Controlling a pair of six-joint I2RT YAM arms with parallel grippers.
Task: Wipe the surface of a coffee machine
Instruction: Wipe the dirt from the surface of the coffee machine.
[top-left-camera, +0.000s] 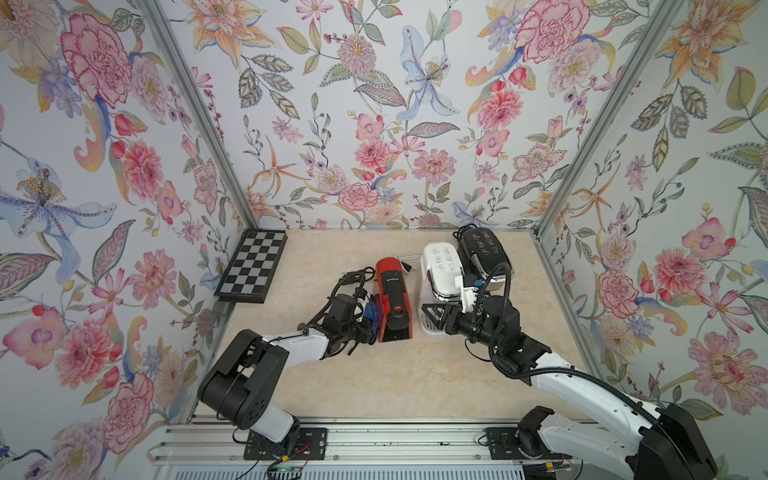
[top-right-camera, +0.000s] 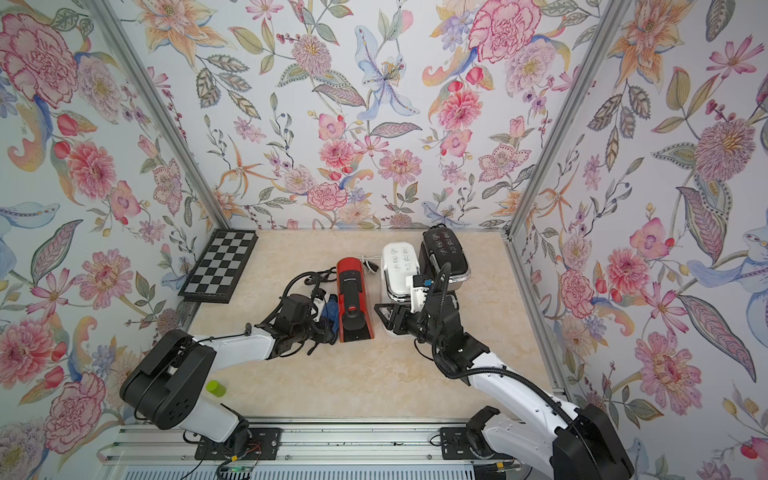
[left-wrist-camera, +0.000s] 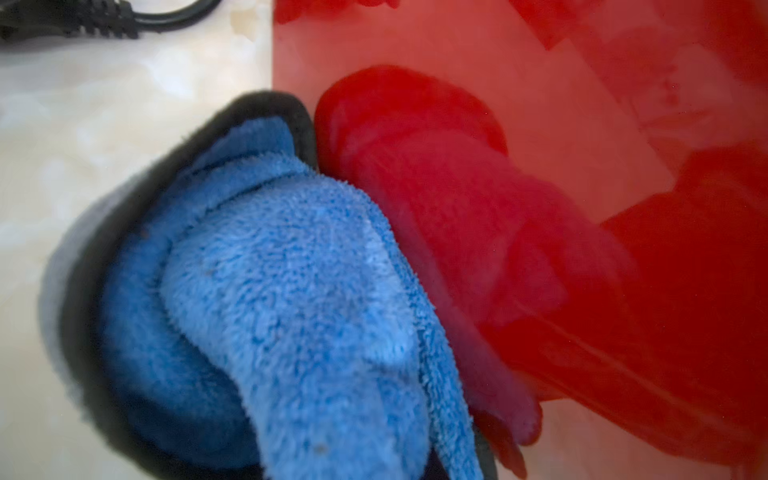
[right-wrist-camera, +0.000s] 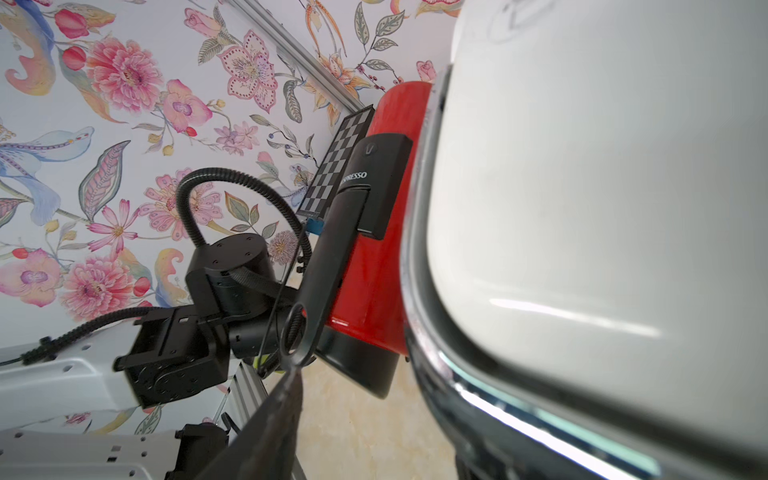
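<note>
**Desk:** What do you count, from your end outward?

**Operator:** Nearest me is one aluminium rail (top-left-camera: 374, 440) carrying both arm bases. At 7 o'clock, in a top view, there is one small green object (top-right-camera: 216, 387), partly behind the left elbow. Further out I count one blue cloth (left-wrist-camera: 291, 291) and three machines in a loose row. The red coffee machine (top-left-camera: 390, 291) is near the middle. A white machine (top-left-camera: 440, 266) stands at its 2 o'clock, and a black machine (top-left-camera: 484, 253) is just beyond that, near the far wall. One black cord (top-left-camera: 353, 276) lies at the red one's 10 o'clock. One chessboard (top-left-camera: 252, 264) sits in the far corner at 10 o'clock.

**Desk:** And the surface and room?

**Operator:** The counter (top-left-camera: 374, 374) is pale cream with a marbled look. Flowered wallpaper walls (top-left-camera: 374, 104) close it in on three sides, with metal posts at the two far corners.

**Desk:** Arms?

**Operator:** My left arm (top-left-camera: 291, 345) comes in from 7 o'clock, folded at the elbow, with the forearm running toward 3 o'clock. The left hand (top-left-camera: 366, 328) is clamped on the cloth. My wrist view shows the cloth pressed against the red machine's glossy side, low on its 9 o'clock face. My right arm (top-left-camera: 582, 382) reaches in from 5 o'clock. The right hand (top-left-camera: 434, 313) points toward 9 o'clock high up at the front of the white machine, above its drip tray. I see only one of its fingers, but the hand is part open and grips nothing.
</note>
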